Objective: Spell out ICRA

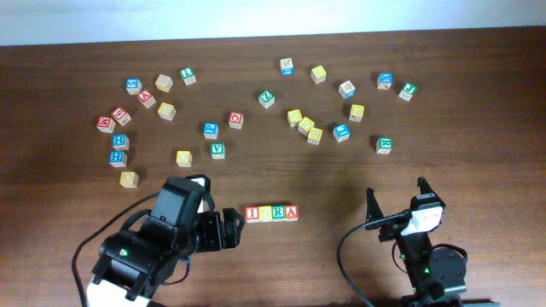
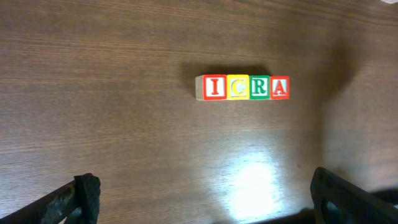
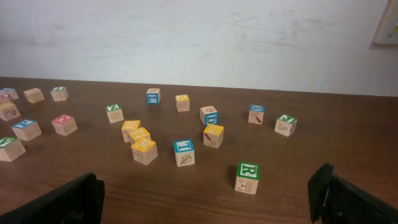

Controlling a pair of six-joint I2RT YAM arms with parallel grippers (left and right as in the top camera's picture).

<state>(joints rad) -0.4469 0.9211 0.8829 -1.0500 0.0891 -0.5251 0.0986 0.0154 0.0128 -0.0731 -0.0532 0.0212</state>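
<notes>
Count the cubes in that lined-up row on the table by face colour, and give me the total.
Red: 2, the I cube and the A cube
Yellow: 1, the C cube
Green: 1, the R cube
Total: 4

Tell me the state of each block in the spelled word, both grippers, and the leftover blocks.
I cube, red face up, starts the word, touching the C cube.
C cube, yellow face up, touching both neighbours.
R cube, green face up, touching both neighbours.
A cube, red face up, ends the word.
left gripper, open, empty.
right gripper, open, empty.
loose cubes, scattered, unused.
</notes>
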